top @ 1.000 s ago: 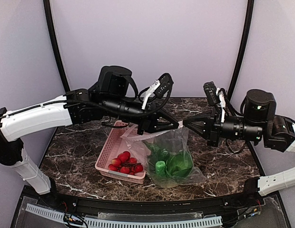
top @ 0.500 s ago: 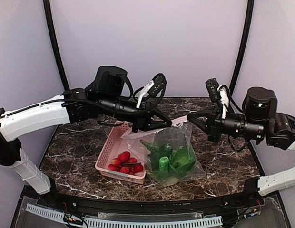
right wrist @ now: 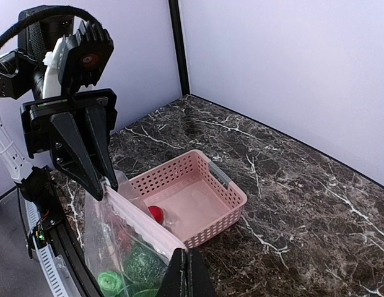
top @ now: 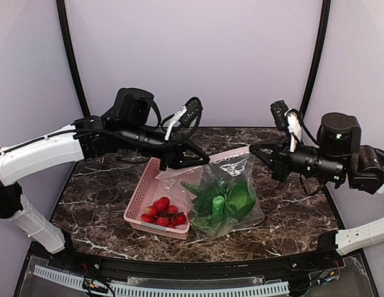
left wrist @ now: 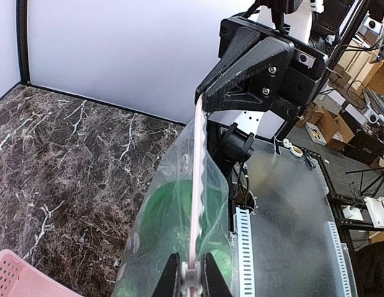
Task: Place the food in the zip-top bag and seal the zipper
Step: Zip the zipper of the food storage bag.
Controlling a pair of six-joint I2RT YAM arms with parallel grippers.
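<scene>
Right now you have both pincers clenched on the zipper (top: 229,154), one at the right end and one partway along. Your left gripper (top: 203,162) pinches the strip short of its left end and your right gripper (top: 253,148) pinches its right end, so the narrow pale pink band runs as a nearly straight line between them above the table (top: 99,185).

In the left wrist view the zipper (left wrist: 197,204) shows as a thin, slightly wavy ribbon. It climbs from your own fingertips (left wrist: 179,281) up to the blocky black right gripper (left wrist: 201,102). In the right wrist view the same strip (right wrist: 142,223) stretches from the pointed black left gripper (right wrist: 104,189) down to your own closed fingers at the bottom edge.

The zip-top bag (top: 232,170) hangs below that strip. It is clear, floppy film, creased and glossy. Its bottom sags onto the dark, white-veined marble top, right against the right side of the basket (top: 145,189).

The food (top: 220,198) sits inside the bag, low down. You can see a heap of glossy green shapes, some leafy and one a slim rounded stick. Through the film it also shows as a green blur from the left wrist (left wrist: 161,213).

The basket is pink plastic, rectangular, with perforated walls. Small, round, shiny red fruits (top: 162,210) lie at its near end.
</scene>
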